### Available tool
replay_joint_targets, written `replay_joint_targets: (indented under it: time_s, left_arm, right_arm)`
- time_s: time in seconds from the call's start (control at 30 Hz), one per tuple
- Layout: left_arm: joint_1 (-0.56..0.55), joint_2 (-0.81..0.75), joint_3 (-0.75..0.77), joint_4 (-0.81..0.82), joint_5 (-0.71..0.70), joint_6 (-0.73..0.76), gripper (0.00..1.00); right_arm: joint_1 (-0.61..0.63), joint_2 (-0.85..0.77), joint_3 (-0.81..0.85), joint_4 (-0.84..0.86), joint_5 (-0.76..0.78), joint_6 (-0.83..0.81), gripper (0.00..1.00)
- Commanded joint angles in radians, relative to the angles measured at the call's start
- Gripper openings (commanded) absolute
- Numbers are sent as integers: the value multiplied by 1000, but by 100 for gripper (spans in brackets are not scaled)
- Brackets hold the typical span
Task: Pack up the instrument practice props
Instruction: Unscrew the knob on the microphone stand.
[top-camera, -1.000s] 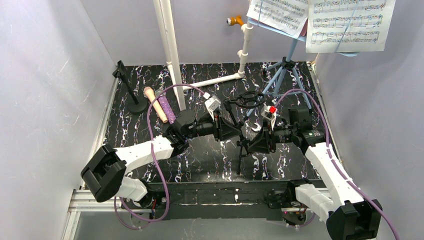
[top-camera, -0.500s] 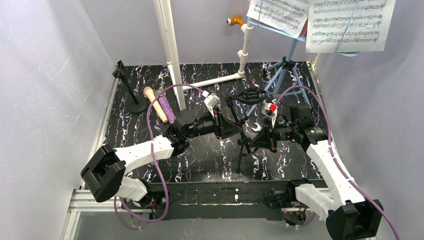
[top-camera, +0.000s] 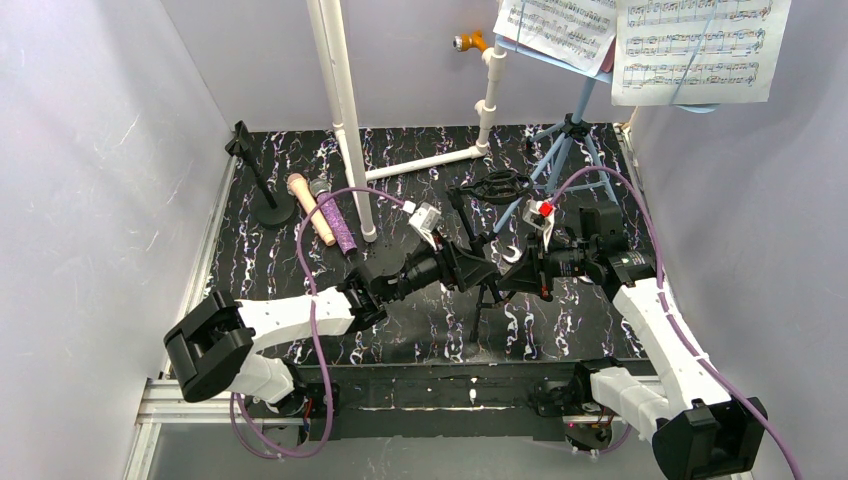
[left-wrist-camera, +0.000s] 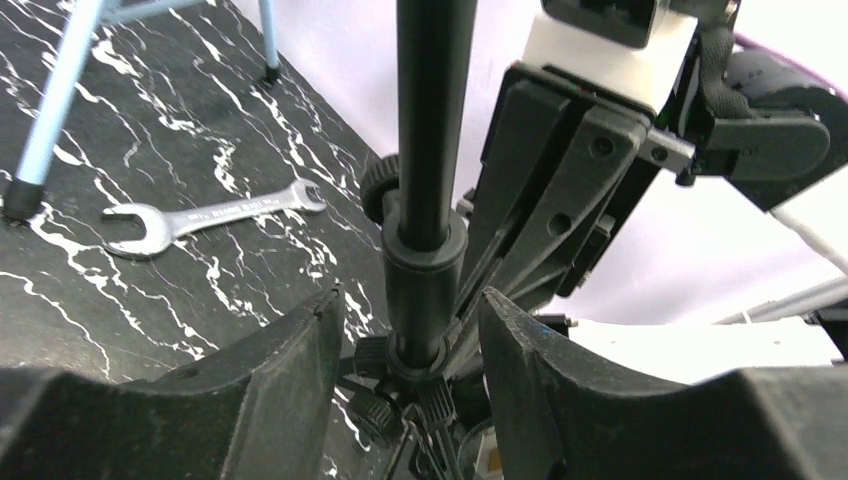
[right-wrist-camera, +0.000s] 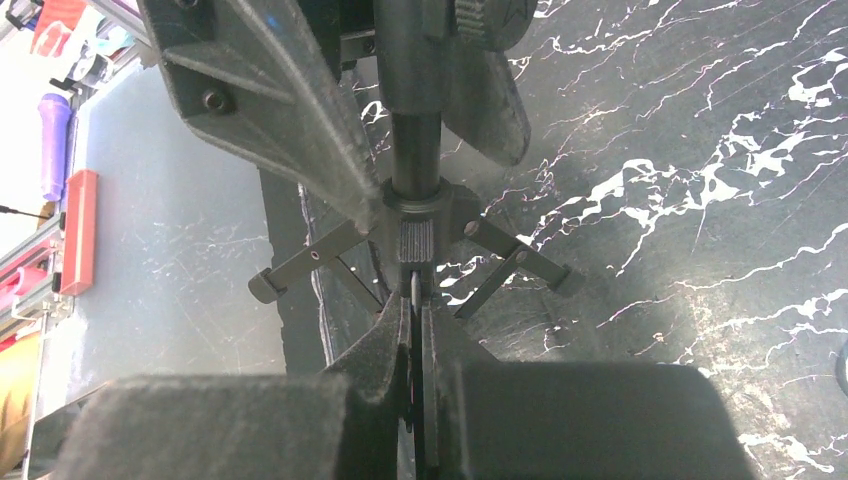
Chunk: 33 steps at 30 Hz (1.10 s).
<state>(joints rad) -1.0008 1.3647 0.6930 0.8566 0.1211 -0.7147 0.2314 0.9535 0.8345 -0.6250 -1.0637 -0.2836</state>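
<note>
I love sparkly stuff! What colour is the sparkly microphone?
Purple. The microphone shows best in the top view.

Black marble-print surface (top-camera: 420, 335) with white veins and a slight sheen, black mic tripod (left-wrist-camera: 425, 150) in smooth satin tube, left hand (left-wrist-camera: 410, 335) in matt grainy black plastic, shiny bare-metal wrench (left-wrist-camera: 215, 212), smooth white plastic pipes (top-camera: 340, 100), purple glitter microphone (top-camera: 338, 225) sparkly and rough, sheet-music pages (top-camera: 690, 50) matt paper

Top view high, looking down-forward; both wrist views close, facing each other, sharing black mic tripod (left-wrist-camera: 425, 150).
</note>
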Motion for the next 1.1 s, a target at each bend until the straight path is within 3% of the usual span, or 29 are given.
replay_joint_targets:
  time_s: [0.0, 0.17, 0.43, 0.6, 0.7, 0.77, 0.83, 0.93, 1.0, 1.07]
  left_arm:
    - [-23, -38, -14, 62, -157, 43, 48]
    - [-30, -35, -15, 68, -214, 52, 41]
    - [-38, 3, 14, 76, -189, 38, 33]
    - [-38, 5, 11, 93, -164, 48, 10]
    - [-38, -3, -2, 106, -153, 66, 0]
    - [-38, -19, -21, 128, -147, 78, 0]
    - [-36, -36, -37, 145, -136, 91, 0]
    - [-25, -63, -54, 170, -80, 109, 0]
    - [-12, -75, -55, 178, -24, 111, 0]
    - [6, -78, -53, 189, 47, 107, 0]
  right_arm:
    - [4, -15, 28, 79, -46, 23, 1]
    - [5, -20, 11, 86, -54, 23, 1]
    - [5, -24, -3, 96, -49, 18, 1]
    - [5, -34, -19, 71, -92, -21, 3]
    - [-1, -40, -27, 83, -118, 15, 37]
    - [-17, -48, -37, 168, -180, 131, 61]
    - [-45, -54, -43, 270, -247, 259, 76]
    - [-70, -52, -31, 332, -289, 367, 87]
    - [-80, -53, -27, 347, -285, 418, 91]
    - [-86, -56, -42, 460, -249, 574, 93]
